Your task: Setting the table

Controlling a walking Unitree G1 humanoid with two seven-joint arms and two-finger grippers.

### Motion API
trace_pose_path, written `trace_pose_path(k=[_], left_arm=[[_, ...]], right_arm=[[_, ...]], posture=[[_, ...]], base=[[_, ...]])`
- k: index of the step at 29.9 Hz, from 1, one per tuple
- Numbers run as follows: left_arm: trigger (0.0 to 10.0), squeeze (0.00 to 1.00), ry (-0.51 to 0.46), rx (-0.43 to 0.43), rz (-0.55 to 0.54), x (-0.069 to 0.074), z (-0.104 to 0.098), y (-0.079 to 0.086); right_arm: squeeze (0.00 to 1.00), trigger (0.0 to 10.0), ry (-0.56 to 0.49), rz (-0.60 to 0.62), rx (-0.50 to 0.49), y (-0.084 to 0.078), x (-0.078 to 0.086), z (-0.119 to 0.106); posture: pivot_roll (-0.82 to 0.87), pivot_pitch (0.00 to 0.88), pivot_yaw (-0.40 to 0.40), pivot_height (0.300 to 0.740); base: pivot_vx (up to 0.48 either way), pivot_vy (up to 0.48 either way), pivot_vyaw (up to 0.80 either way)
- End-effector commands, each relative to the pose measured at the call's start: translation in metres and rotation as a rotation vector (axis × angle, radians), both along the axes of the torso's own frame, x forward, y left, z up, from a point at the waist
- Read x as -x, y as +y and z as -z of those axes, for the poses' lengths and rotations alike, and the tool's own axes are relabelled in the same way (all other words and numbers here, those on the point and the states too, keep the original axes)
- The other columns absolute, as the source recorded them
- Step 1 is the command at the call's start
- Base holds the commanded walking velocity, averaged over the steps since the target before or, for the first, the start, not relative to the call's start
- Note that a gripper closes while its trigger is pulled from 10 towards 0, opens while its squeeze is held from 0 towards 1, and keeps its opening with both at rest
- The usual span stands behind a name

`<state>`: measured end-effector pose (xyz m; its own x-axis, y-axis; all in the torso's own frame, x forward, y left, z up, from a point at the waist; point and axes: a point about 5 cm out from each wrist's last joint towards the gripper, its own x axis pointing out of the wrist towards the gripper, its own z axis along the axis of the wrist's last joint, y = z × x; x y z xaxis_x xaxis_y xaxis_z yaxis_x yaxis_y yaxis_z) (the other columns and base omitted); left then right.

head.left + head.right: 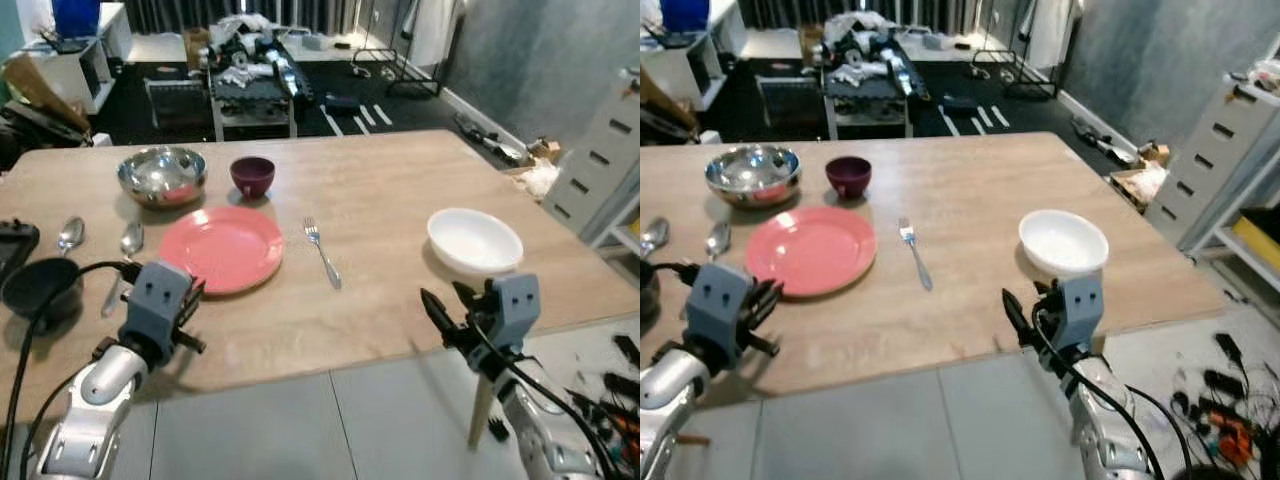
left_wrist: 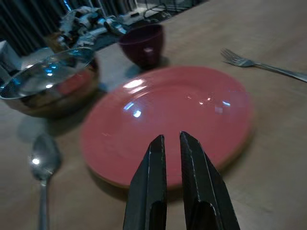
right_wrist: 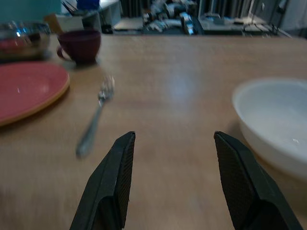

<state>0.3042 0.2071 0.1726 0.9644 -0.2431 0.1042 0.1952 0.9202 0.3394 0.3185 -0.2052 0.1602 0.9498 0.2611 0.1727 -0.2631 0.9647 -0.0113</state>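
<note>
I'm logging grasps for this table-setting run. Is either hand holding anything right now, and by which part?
Nothing is held. The left hand is shut and empty by the pink plate; the right hand is open, empty.

Head views bright; wrist views dim (soft-focused).

No readable text or labels anywhere

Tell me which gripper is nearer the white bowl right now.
Right. The right gripper hovers open at the table's near edge, just short of the white bowl. The left gripper, nearly shut, sits across the table at the near edge of the pink plate.
</note>
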Motion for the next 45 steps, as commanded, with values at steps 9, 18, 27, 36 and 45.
trace_pose_path(k=[9, 18, 27, 36, 45], left_arm=[[10.0, 0.0, 0.003, 0.002, -0.005, 0.001, -0.001, -0.001], [10.0, 0.0, 0.01, 0.004, -0.019, 0.0, -0.003, -0.003], [10.0, 0.0, 0.021, 0.011, -0.003, 0.0, -0.009, -0.009], [10.0, 0.0, 0.032, 0.031, 0.01, 0.0, -0.013, -0.014], [10.0, 0.0, 0.044, 0.039, 0.009, 0.001, -0.014, -0.016]], right_arm=[[0.0, 10.0, 0.031, -0.064, -0.07, 0.024, 0.0, -0.006], [0.0, 10.0, 0.086, -0.177, -0.059, 0.063, 0.007, -0.005], [0.0, 10.0, 0.211, -0.29, 0.06, 0.092, 0.024, 0.016], [0.0, 10.0, 0.333, -0.074, 0.172, 0.08, 0.016, 0.034], [0.0, 0.0, 0.512, -0.078, 0.267, 0.075, 0.03, 0.062]], posture=[[0.13, 0.085, 0.023, 0.74], [0.13, 0.092, 0.017, 0.74], [0.13, 0.097, 0.016, 0.74], [0.13, 0.103, 0.011, 0.74], [0.13, 0.107, 0.008, 0.74]], base=[[0.465, 0.0, 0.0], [0.295, 0.0, 0.0], [0.0, 0.0, 0.0], [0.0, 0.0, 0.0], [0.0, 0.0, 0.0]])
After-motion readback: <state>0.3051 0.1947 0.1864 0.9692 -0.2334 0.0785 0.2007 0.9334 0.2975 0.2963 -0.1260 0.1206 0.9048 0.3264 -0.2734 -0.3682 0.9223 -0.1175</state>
